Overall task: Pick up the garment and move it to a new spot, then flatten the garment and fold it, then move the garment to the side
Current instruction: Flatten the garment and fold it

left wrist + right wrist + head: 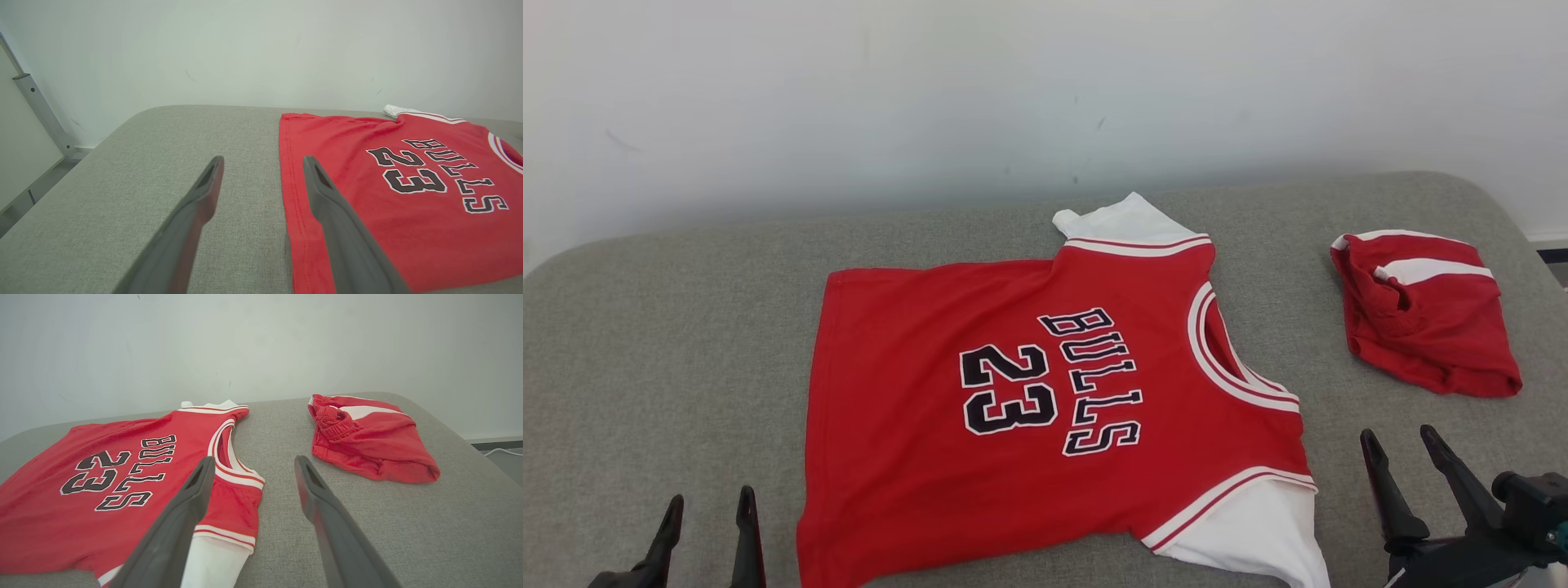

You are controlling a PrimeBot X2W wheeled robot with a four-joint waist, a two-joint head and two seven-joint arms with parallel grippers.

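Note:
The garment [907, 465], a red jersey with white sleeves and "BULLS 23" in black, lies spread flat on the grey padded table [670, 327], its neck toward the right. Low at the left my left gripper [709, 498] stands open, just off the jersey's hem. From the left wrist the hem edge [286, 196] runs between the open left gripper's [263, 160] two fingers. My right gripper [1398, 434] is open at the lower right, beside the near white sleeve [1258, 523]. In the right wrist view the jersey [41, 514] lies left of the open right gripper [255, 459], and nothing is held.
A second red piece with white stripes, a pair of shorts [1421, 327], lies bunched at the table's right end; from the right wrist the shorts [367, 445] are ahead and to the right. A white wall [1013, 82] stands behind the table. A metal frame [36, 110] stands off the table's left end.

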